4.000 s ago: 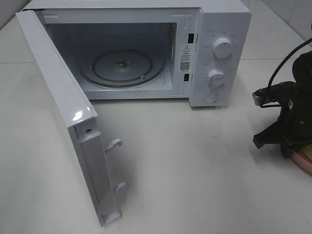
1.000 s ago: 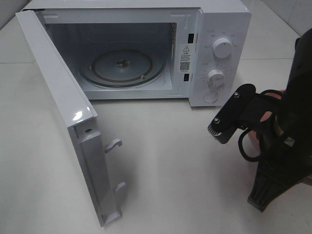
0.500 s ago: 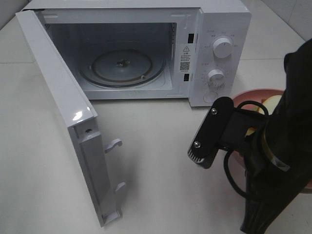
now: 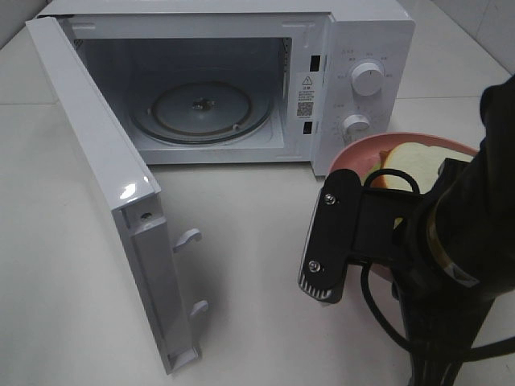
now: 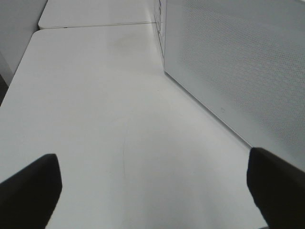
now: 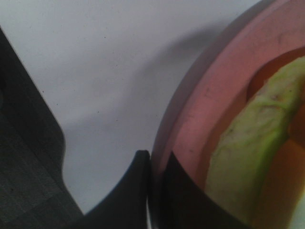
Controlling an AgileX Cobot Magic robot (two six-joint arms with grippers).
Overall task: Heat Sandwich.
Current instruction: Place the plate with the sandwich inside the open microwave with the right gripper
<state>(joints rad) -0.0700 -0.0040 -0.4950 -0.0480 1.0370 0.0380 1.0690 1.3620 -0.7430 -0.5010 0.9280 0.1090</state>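
Note:
The sandwich (image 4: 409, 166) shows as white bread with pale green filling on a round pink plate (image 4: 360, 150). The plate is held above the table, just in front of the microwave's (image 4: 366, 36) control panel. My right gripper (image 6: 155, 191) is shut on the plate's rim (image 6: 209, 109), and the green filling (image 6: 248, 152) lies close beside it. From above, the right arm (image 4: 451, 265) covers much of the plate. The microwave door (image 4: 96, 161) stands wide open, with the glass turntable (image 4: 201, 108) bare. My left gripper (image 5: 155, 188) hangs open over bare table.
A perforated white microwave panel (image 5: 238, 71) runs along one side of the left gripper. Two dials (image 4: 368, 79) sit on the control panel, close to the plate. The open door juts far forward on the left, its latch hooks (image 4: 189, 237) pointing inward.
The right arm has carried the plate with the sandwich leftward and toward the microwave front. The left gripper stays open and still.

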